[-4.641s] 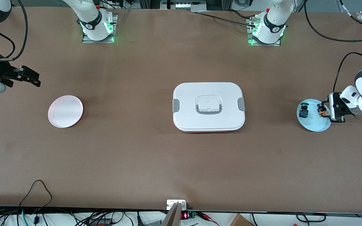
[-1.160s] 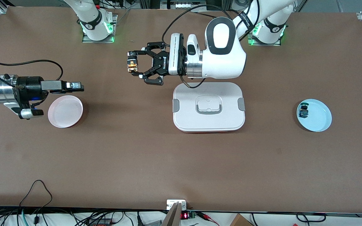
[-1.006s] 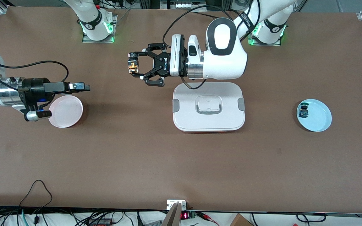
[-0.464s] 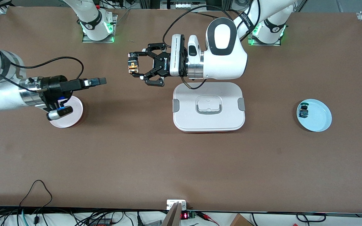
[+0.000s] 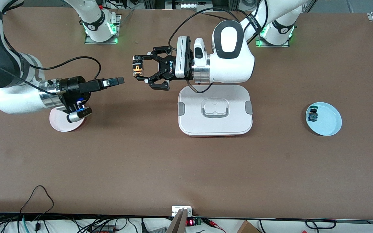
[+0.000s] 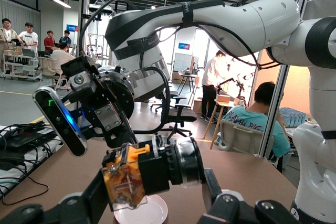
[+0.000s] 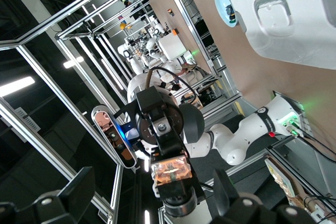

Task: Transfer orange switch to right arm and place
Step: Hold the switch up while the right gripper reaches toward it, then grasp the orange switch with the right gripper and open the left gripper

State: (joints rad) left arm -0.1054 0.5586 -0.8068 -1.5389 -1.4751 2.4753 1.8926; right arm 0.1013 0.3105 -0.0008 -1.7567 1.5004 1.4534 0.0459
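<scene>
Front view: orange switch (image 5: 137, 68), black body with an orange block, clamped in left gripper (image 5: 139, 70) over bare table beside the white lidded box (image 5: 215, 110). Right gripper (image 5: 119, 80) nearby, over the table; fingers' state indiscernible.

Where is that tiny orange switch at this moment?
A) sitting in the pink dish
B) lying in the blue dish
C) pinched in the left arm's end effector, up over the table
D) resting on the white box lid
C: the orange switch sits clamped in the left end effector, above bare table, facing the right end effector.
</scene>
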